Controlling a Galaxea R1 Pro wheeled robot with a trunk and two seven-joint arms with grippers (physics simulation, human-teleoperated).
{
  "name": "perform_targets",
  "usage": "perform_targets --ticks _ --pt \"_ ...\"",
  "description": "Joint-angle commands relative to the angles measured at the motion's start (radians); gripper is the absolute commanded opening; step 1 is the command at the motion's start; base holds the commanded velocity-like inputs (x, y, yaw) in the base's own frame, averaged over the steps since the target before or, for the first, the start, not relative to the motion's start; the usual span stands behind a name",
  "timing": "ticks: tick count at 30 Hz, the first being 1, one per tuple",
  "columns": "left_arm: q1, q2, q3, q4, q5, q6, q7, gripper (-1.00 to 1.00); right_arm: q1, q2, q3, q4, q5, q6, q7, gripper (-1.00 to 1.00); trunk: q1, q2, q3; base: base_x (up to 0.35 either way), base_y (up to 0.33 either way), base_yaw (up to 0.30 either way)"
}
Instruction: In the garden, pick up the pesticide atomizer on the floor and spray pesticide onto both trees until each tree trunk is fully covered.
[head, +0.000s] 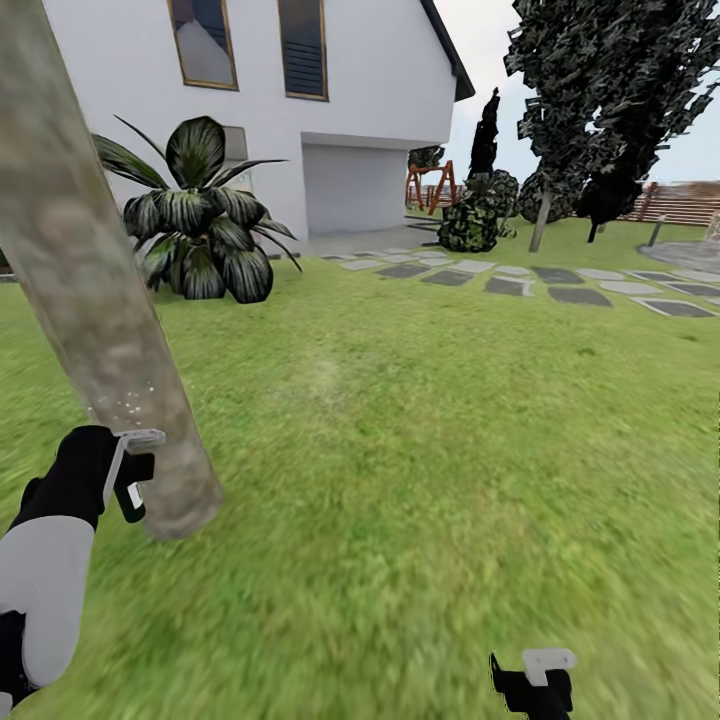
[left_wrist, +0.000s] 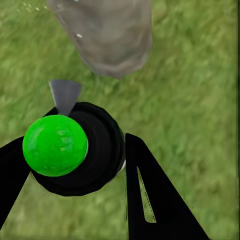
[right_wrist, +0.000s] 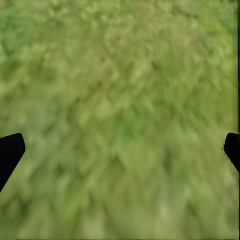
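Note:
A pale grey-brown tree trunk leans across the left of the head view, its flared base on the lawn. My left gripper hangs just beside that base, shut on the pesticide atomizer. The left wrist view looks down on its round black body, bright green cap and grey nozzle, which points toward the trunk. Fine white pesticide specks dot the bark above the gripper. A second pale-trunked tree stands far off at the right. My right gripper hangs open and low over grass.
Green lawn stretches ahead and to the right. A striped broad-leaved plant grows by the white house. Grey stepping stones run across the far right, and a dark bush and a slat fence stand beyond.

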Motion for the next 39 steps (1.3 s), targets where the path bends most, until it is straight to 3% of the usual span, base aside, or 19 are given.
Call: perform_targets --ticks 1,11,25,32,39 --pt "-0.001 -0.001 0.002 -0.001 -0.011 0.004 -0.010 -1.00 0.000 0.000 0.009 0.000 -0.008 -0.002 -0.003 1.00 0.000 0.000 -0.001 0.094 -0.263 0.000" --pt "0.014 -0.002 0.006 0.000 -0.011 0.002 -0.007 -1.00 0.000 0.000 0.009 0.000 -0.008 -0.002 -0.003 1.00 0.000 0.000 -0.001 0.093 -0.268 0.213" --pt "0.022 0.003 0.006 0.009 -0.015 -0.007 -0.006 -1.00 0.000 -0.001 0.009 0.000 -0.008 -0.002 -0.003 1.00 0.000 0.000 -0.001 0.150 -0.250 0.014" --pt "0.085 0.005 0.088 0.009 -0.013 -0.015 -0.014 -1.00 0.000 0.000 0.009 0.000 -0.008 -0.002 -0.003 1.00 0.000 0.000 -0.001 0.097 -0.263 0.161" --pt "0.093 -0.001 0.088 0.013 -0.011 -0.030 -0.013 -1.00 0.000 0.000 0.009 0.000 -0.008 -0.002 -0.003 1.00 0.000 0.000 -0.001 0.199 -0.214 0.274"
